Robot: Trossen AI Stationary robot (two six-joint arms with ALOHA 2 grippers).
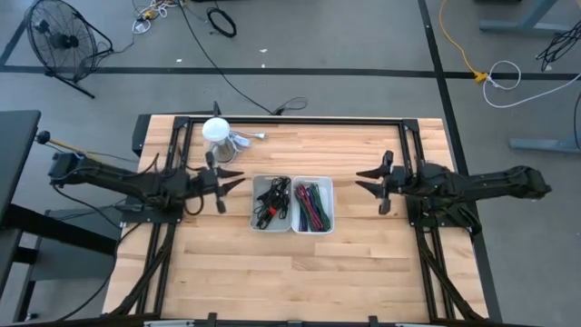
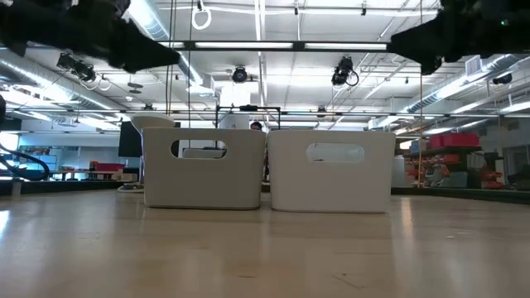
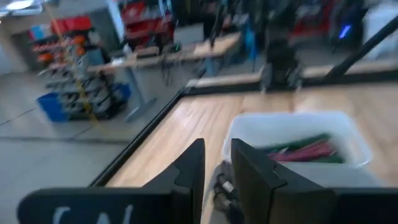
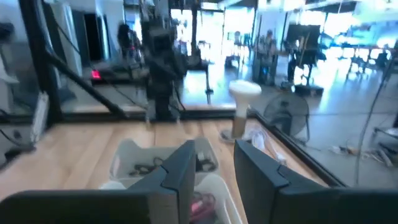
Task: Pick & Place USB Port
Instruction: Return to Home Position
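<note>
tabletop (image 1: pixel 300 272) carries two bins, touching side by side at its middle. gray bin (image 1: pixel 255 195) is on the left arm's side and holds black cables (image 1: pixel 272 202) in a loose tangle. white bin (image 1: pixel 330 204) is on the right arm's side and holds pink and green cables (image 1: pixel 311 207). from the low view both stand upright, the gray bin (image 2: pixel 203 178) and the white bin (image 2: pixel 331 178), each with a handle slot in the wall facing the camera.

left gripper (image 1: pixel 241 179) hangs above the tabletop just beside the gray bin and points toward it. its fingers are a little apart and hold nothing. its wrist view shows the same gap in the left gripper (image 3: pixel 217 149), with the white bin's cables beyond.

right gripper (image 1: pixel 358 180) hangs near the white bin on the opposite side, facing it, its fingers likewise parted and empty. in the low view both arms show only at the upper edge, well above the bins.

a white round object (image 1: pixel 216 130) stands near the far edge behind the left gripper, with a metal piece (image 1: pixel 247 138) just beside it. a fan (image 1: pixel 59 36) stands on the floor beyond the far left corner.
</note>
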